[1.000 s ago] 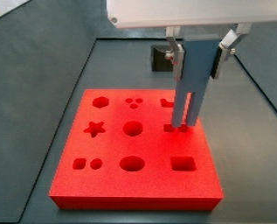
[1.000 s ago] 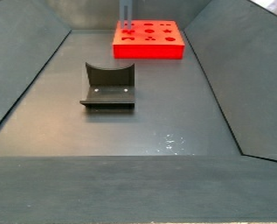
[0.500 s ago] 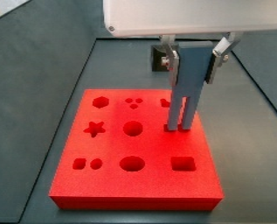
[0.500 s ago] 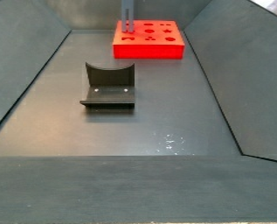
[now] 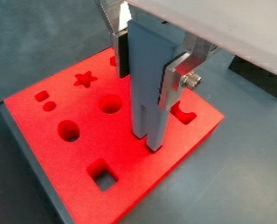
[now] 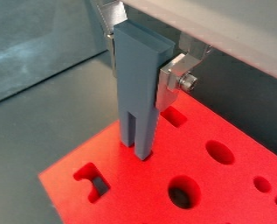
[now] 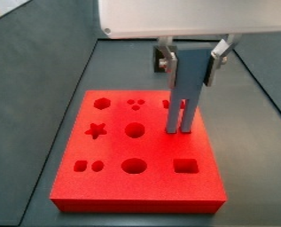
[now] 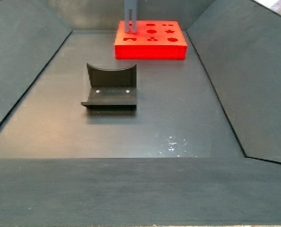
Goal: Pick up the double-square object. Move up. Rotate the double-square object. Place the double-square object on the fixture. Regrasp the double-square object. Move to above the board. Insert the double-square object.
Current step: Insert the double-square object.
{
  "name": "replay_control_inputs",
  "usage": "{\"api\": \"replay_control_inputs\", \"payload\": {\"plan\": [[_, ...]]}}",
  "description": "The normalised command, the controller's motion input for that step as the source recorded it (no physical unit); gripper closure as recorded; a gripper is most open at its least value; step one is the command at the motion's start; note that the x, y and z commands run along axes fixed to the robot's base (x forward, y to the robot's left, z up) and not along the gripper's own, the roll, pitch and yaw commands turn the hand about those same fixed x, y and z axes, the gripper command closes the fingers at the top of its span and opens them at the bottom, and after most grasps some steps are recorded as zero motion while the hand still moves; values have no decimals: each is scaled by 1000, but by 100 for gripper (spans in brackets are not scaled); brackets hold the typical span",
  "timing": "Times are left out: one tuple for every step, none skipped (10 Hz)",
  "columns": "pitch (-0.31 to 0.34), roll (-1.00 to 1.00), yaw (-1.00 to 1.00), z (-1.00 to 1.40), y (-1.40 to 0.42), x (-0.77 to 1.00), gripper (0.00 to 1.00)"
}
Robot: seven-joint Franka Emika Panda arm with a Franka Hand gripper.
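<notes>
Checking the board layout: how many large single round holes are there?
2, in a side view: one at the board centre, one nearer the front edge. The double-square object, held by the gripper above, may hide others.

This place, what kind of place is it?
Probably a robot test bench: a dark walled tray with the red board of shaped cutouts, the fixture, and the gripper holding the double-square object over the board.

- Light is even and fairly bright in all views; the board (image 7: pixel 136 151) reads as saturated, almost glowing red, its surface texture washed out.
- A faint glare patch lies on the dark floor (image 8: pixel 172 142) in a side view.
- The gripper (image 6: pixel 143 66), close to the lens above the board, looks soft in both wrist views.
- Shadows are weak and diffuse.
- All views are low-resolution.
</notes>
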Motion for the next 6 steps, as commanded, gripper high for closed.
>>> {"api": "replay_control_inputs", "payload": {"plan": [[0,-17,0,-117,-31,-180,100],[-3,-41,0,-166,-94,-57,100],[-10,0,0,-349,-166,0,100],[0,0,-46,-420,-180,120,100],[0,0,-126,-451,-177,174,100],[0,0,-123,-434,-129,169,100]]}}
